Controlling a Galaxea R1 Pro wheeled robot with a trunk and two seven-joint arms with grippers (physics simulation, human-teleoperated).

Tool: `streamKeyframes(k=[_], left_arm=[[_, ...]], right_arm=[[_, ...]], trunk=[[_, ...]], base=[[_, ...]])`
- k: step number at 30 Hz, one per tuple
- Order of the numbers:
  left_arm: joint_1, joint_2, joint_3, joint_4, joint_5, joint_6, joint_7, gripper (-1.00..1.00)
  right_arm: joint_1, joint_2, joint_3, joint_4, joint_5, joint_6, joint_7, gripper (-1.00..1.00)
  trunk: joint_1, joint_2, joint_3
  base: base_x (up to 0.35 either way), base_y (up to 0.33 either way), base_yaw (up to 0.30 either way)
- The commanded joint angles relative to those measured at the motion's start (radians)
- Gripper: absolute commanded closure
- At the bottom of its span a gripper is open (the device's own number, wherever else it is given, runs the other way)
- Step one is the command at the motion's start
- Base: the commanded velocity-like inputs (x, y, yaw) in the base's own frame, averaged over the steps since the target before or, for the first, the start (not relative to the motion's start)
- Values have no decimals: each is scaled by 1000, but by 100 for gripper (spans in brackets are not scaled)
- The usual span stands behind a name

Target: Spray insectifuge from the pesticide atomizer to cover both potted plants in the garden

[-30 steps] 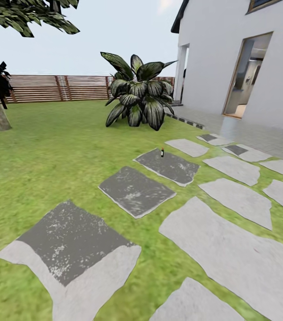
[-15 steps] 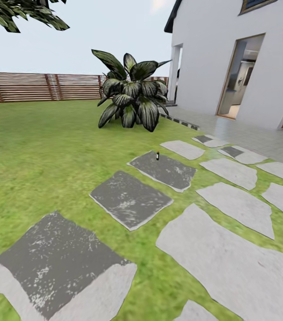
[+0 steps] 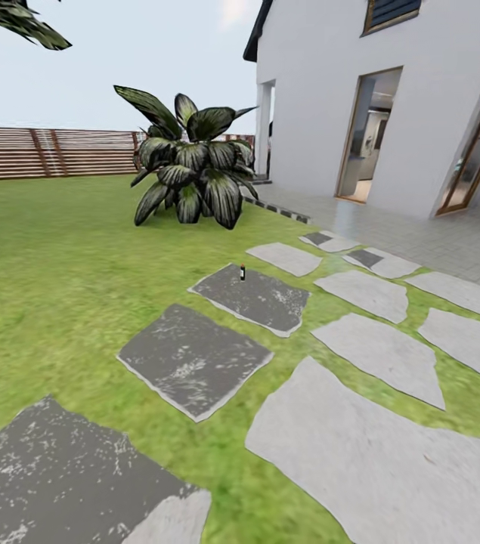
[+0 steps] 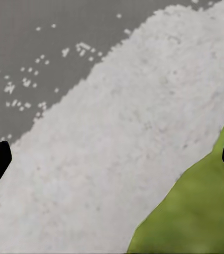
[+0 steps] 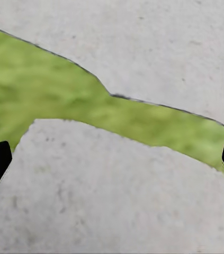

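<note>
1. Right under the robot: the left gripper (image 4: 112, 159) hangs over a pale stepping stone (image 4: 106, 137) that goes dark grey on one side, with a bit of lawn (image 4: 196, 211) at the edge. Fingertips sit way out at both edges of its wrist view, so it's spread wide with nothing in it.
2. Same deal for the right gripper (image 5: 112, 159): spread apart, holding nothing, above two light slabs (image 5: 117, 196) split by a strip of grass (image 5: 48, 90).
3. In the head view, dark mottled stepping stones (image 3: 190, 359) run away across the grass next to paler ones.
4. The pesticide atomizer (image 3: 243, 273) is tiny from here, standing upright near the far edge of the third dark stone (image 3: 251, 298).
5. Past that there's a big plant with broad, dark striped leaves (image 3: 190, 170) on the lawn.
6. At the back: brown slat fence (image 3: 51, 151), white house (image 3: 376, 98) with open doorways and grey paving (image 3: 421, 234) on the right.
</note>
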Motion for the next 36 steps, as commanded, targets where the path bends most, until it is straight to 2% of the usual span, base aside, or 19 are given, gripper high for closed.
streamKeyframes(k=[1, 36], left_arm=[[0, 0, 2, 1, 3, -3, 0, -100], [0, 0, 2, 1, 3, -3, 0, -100]], right_arm=[[-1, 0, -2, 1, 3, -3, 0, -100], [-1, 0, -3, 2, 4, -3, -1, -100]], trunk=[[0, 0, 0], [0, 0, 2]], base=[[336, 0, -184], [336, 0, -11]])
